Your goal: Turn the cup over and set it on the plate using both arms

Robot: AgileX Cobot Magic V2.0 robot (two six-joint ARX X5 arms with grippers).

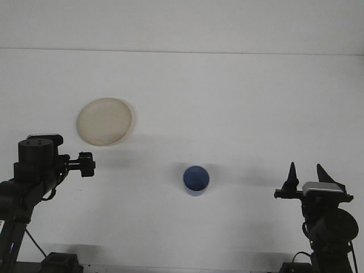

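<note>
The blue cup (196, 181) stands on the white counter (227, 102), mouth up, with the beige plate (104, 121) at its ten o'clock. The right claw (307, 175) at four o'clock is spread open and empty; whether the left claw (85, 164) at nine o'clock is open cannot be told.

Bright, flat overhead light; soft picture on my feed.
The white table (239, 102) is washed nearly featureless, with no glare spots I can pick out. Faint shadows sit right of the plate (104, 121) and beside the blue cup (196, 180). Edges look slightly soft and grainy, and both dark arms lose detail.
</note>
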